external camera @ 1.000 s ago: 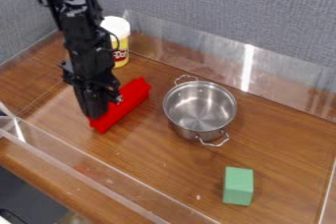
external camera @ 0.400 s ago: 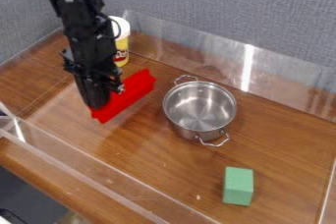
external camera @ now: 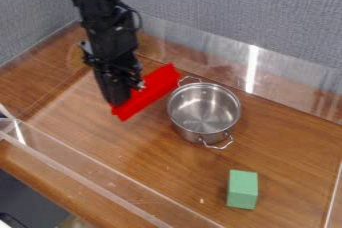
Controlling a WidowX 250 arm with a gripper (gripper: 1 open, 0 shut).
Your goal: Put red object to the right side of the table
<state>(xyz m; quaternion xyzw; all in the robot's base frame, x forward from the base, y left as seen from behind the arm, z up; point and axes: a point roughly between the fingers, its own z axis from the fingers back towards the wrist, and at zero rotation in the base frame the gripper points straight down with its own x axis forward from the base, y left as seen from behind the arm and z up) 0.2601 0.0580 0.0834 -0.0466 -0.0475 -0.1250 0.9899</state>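
The red object (external camera: 150,91), a long bright red block, hangs tilted just above the table (external camera: 94,142), close to the left rim of the steel pot. My gripper (external camera: 120,95) points straight down and is shut on the red object near its left end. The black arm rises from it toward the upper left and hides part of the block. The block's right end reaches almost to the pot's handle.
A steel pot (external camera: 203,111) stands mid-table right of the block. A small green cube (external camera: 242,188) lies near the front right. Low clear acrylic walls (external camera: 254,62) border the tabletop, with a grey fabric panel behind.
The gripper has risen and moved right with the red object, which has lifted off the table and now sits nearer the pot. The yellow tub behind is now hidden by the arm.
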